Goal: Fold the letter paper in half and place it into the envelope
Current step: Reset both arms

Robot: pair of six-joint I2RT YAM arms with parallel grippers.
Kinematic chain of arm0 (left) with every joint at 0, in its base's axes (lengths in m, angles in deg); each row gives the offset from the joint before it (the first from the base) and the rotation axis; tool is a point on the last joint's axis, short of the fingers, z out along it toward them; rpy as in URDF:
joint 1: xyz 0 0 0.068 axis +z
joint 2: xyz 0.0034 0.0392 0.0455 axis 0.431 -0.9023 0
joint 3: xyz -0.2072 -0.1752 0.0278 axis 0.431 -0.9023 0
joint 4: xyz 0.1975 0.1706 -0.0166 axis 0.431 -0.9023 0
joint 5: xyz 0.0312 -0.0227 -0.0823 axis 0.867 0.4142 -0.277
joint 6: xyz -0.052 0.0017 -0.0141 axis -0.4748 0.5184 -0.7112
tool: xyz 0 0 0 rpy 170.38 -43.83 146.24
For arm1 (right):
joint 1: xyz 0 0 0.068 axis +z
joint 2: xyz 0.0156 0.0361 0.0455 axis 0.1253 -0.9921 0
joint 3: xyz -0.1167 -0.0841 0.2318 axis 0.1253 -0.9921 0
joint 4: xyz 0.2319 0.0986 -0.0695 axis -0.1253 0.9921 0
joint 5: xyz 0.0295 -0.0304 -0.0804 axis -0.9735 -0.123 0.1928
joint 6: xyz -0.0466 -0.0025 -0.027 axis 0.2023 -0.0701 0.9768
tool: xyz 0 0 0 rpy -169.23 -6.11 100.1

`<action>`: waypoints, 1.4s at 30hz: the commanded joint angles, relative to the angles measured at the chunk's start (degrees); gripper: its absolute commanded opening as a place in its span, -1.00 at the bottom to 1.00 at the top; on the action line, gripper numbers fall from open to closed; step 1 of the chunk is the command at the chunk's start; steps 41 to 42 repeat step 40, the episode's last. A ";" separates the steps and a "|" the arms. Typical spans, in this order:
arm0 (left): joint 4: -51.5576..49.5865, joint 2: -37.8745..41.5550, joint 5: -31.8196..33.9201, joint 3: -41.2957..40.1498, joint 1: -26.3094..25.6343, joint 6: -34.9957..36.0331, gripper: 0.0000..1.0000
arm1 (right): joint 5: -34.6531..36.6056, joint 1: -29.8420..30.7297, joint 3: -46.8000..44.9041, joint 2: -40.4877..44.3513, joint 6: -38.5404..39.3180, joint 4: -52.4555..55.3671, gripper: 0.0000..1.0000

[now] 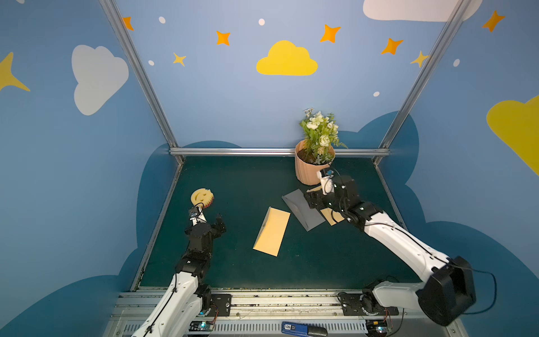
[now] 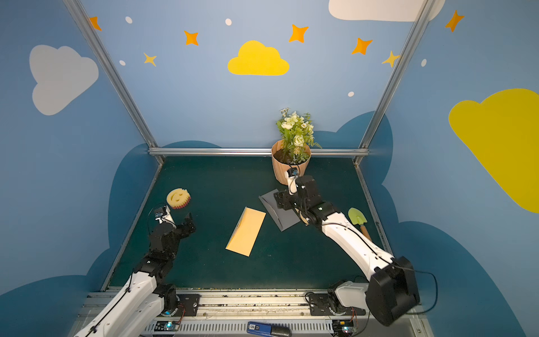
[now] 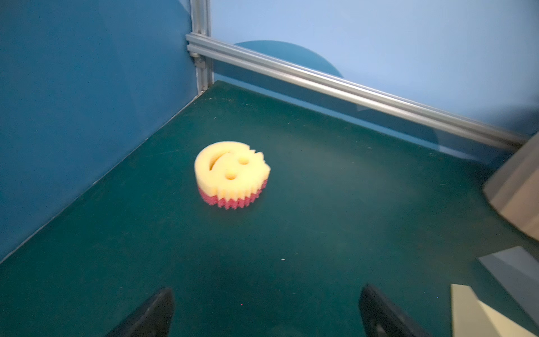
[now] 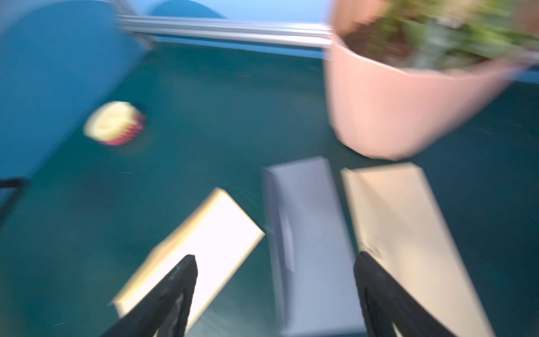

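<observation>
At the near side of the green counter [image 1: 233,181], the left tool [image 1: 218,224] is hanging above bare surface close to the left wall. Its jaws are standing wide apart with nothing between them, as the left wrist view shows [image 3: 265,306].

Toward the middle, the letter paper [image 1: 271,232] is lying flat as a long yellow rectangle, angled so its far end is leaning right. The right wrist view is blurred, but it is showing a layered edge along the sheet [image 4: 204,248], so the sheet is looking doubled over. It is resting outside both envelopes, near the grey one but apart from it, with a strip of counter showing between them.

Just beyond and to the right, the grey envelope [image 1: 300,213] is lying flat, with the tan envelope [image 1: 329,218] beside it and mostly hidden under the right arm. The right tool [image 1: 310,201] is hovering over the grey envelope, released. Its two black fingers [image 4: 180,280] are spread wide and are gripping nothing.

A green trowel [image 2: 356,217] is lying by the right wall in a top view. Farther back on the left, a smiley sponge [image 1: 201,197] is sitting on the counter, yellow on top and pink beneath. At the far edge, a pink plant pot [image 1: 309,172] is standing upright, holding white flowers.
</observation>
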 commanded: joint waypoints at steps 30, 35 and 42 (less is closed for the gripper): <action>29.92 -45.91 -13.19 12.44 9.10 6.95 1.00 | -0.20 -23.50 -27.84 -17.20 9.38 -56.05 0.75; 29.22 -46.13 -12.17 13.03 8.15 7.61 1.00 | 0.30 -23.39 -27.46 -17.48 9.23 -55.87 0.75; 28.84 -46.16 -12.92 13.06 8.63 7.23 1.00 | 0.25 -23.39 -27.43 -17.41 9.24 -55.69 0.75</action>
